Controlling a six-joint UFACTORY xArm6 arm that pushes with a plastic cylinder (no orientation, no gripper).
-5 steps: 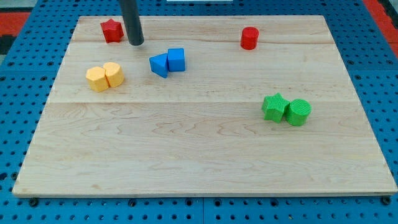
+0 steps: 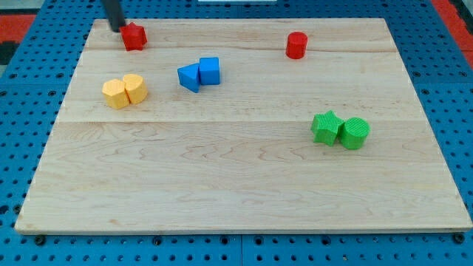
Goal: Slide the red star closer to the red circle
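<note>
The red star (image 2: 134, 36) lies near the top left corner of the wooden board (image 2: 236, 185). The red circle (image 2: 296, 45) stands far to its right, near the view's top. My tip (image 2: 117, 28) is at the star's upper left, right beside it; whether it touches is unclear.
Two yellow blocks (image 2: 124, 91) sit together below the star. A blue triangle (image 2: 189, 76) and blue cube (image 2: 210, 70) sit between star and circle, a little lower. A green star (image 2: 326, 127) and green cylinder (image 2: 355, 133) lie at the right.
My tip has moved from the star's right side to its upper left. No block has moved.
</note>
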